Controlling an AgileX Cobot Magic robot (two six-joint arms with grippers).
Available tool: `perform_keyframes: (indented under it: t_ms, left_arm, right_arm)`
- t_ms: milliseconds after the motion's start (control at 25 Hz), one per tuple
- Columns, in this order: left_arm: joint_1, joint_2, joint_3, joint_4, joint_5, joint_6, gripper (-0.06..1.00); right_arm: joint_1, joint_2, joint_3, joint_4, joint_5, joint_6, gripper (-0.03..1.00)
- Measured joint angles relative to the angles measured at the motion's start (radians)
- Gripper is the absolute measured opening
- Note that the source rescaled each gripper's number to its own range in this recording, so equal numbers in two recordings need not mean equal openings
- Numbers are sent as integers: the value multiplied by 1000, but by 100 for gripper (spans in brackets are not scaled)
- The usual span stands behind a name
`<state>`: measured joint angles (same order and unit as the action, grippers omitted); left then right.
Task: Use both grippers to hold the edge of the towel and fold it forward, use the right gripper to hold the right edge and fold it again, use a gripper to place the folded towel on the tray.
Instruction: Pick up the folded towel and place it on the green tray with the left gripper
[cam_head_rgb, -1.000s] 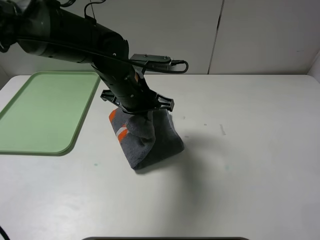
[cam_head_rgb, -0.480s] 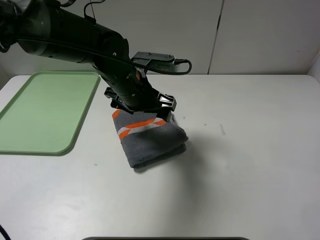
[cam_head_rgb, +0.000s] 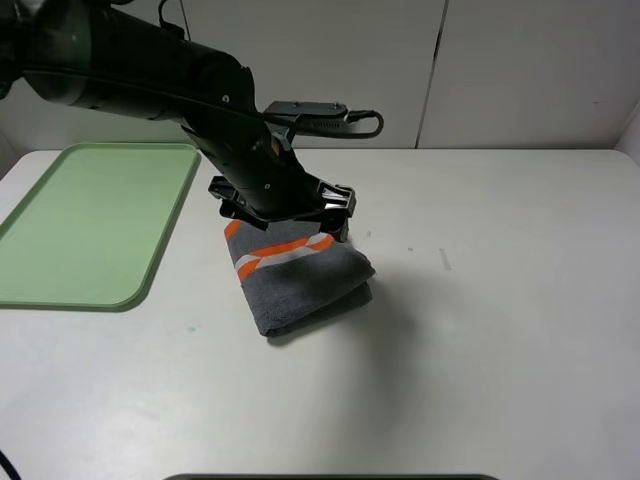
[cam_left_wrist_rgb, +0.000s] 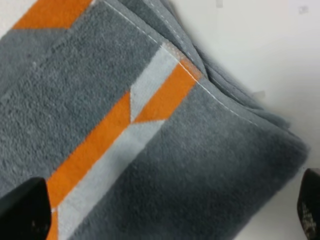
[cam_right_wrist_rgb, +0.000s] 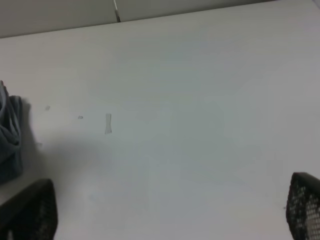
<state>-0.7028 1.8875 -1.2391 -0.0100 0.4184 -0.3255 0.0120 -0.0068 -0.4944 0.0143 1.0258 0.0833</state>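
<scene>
- The towel (cam_head_rgb: 300, 280) lies on the counter (cam_head_rgb: 500, 330) as a compact layered bundle, stripe up, near the tray (cam_head_rgb: 90, 220) but not touching it.
- Both folds look done; only the carry to the tray is left.
- The left claw (cam_head_rgb: 285, 212) hovers over the bundle's far edge, fingers spread wide and pinching nothing; whether the tips touch the cloth is hard to tell.
- The right claw (cam_right_wrist_rgb: 167, 207) is likewise released, above bare counter beside the towel.
</scene>
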Motion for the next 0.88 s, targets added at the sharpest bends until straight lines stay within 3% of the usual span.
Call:
perform_keyframes:
  t_ms: [200, 480, 880]
  left_arm:
    - [2, -6, 6, -94, 8, 0, 100]
    - [63, -53, 125, -109, 3, -39, 100]
    - [171, -131, 387, -142, -163, -52, 100]
  right_arm:
    - [0, 0, 0, 0, 0, 0, 100]
    - [0, 0, 0, 0, 0, 0, 100]
    - [0, 0, 0, 3, 0, 0, 100]
